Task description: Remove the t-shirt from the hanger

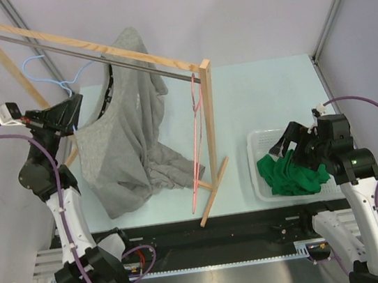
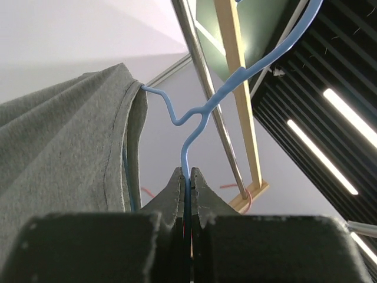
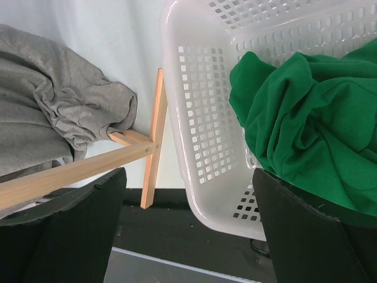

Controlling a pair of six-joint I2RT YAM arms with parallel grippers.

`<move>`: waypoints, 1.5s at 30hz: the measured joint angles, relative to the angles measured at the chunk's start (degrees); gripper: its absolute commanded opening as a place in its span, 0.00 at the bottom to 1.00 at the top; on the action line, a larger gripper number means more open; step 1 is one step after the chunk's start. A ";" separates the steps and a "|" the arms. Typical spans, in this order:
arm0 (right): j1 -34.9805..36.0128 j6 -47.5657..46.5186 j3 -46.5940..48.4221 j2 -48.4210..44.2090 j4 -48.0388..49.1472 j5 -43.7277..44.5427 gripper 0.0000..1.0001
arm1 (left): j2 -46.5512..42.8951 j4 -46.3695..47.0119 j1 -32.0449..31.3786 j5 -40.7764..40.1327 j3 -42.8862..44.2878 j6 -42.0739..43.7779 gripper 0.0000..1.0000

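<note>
Overhead, the left claw [image 2: 187,174] sat at nine o'clock, clenched on the wire neck of the blue hanger [image 2: 203,112]. The grey t-shirt [image 1: 126,143] hung from the hanger, one arm inside its collar, its hem pooled on the counter [image 1: 267,95]. At four o'clock the right claw [image 3: 188,230] gaped, released, over the white basket [image 3: 194,118] of green cloth [image 3: 306,118].

Your left arm [image 1: 62,201] rises from its base at the near left of the desk, elbow bent, wrist lifted high and reaching right. Its left hand [image 2: 187,177] points upward, fingers pressed together on the thin wire of the blue hanger [image 2: 240,72]. Your right arm [image 1: 366,190] stands at the near right, wrist angled down and left. Its right hand [image 1: 285,148] is spread wide, fingers [image 3: 65,230] holding nothing.
</note>
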 measured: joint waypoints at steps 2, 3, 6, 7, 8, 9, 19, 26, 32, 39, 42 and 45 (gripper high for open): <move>0.00 0.00 0.09 0.00 0.00 0.00 0.93 | -2.12 -1.97 0.02 1.01 -1.38 0.39 0.00; 0.00 0.00 0.09 0.00 0.00 0.00 0.93 | -3.56 -3.78 0.02 1.73 -2.08 1.75 0.00; 0.00 0.00 0.09 -0.02 0.00 0.00 0.93 | -6.78 -9.35 0.02 3.76 -3.23 7.13 0.00; 0.00 0.00 0.09 0.00 0.02 0.00 0.93 | -7.72 -12.00 0.04 4.37 -3.34 9.77 0.00; 0.00 0.00 0.09 0.00 0.07 -0.02 0.93 | -8.61 -15.32 0.02 4.61 -3.34 12.66 0.00; 0.00 0.00 0.09 0.02 0.11 -0.02 0.93 | -9.40 -18.51 0.04 4.74 -3.37 15.67 0.00; 0.00 0.02 0.09 1.38 1.53 -0.46 0.94 | -7.15 -43.56 -7.30 1.14 -3.17 43.19 0.00; 0.04 0.44 0.42 3.26 2.47 -0.92 0.94 | 7.67 -50.49 -24.59 -1.16 3.15 54.58 0.01; 0.59 0.70 1.36 4.46 4.55 -2.25 0.95 | 17.00 -45.38 -35.87 -1.36 4.50 55.15 0.00; 4.96 0.68 4.92 8.76 10.47 -4.07 0.95 | 26.34 -45.92 -46.69 -0.37 10.03 57.61 0.00; 8.83 0.63 8.85 13.31 14.56 -4.07 0.91 | 27.47 -45.92 -49.27 -0.28 10.78 58.36 0.00; 12.59 0.26 13.29 18.40 18.91 -3.85 0.86 | 28.39 -45.94 -50.69 -0.31 11.06 59.14 0.00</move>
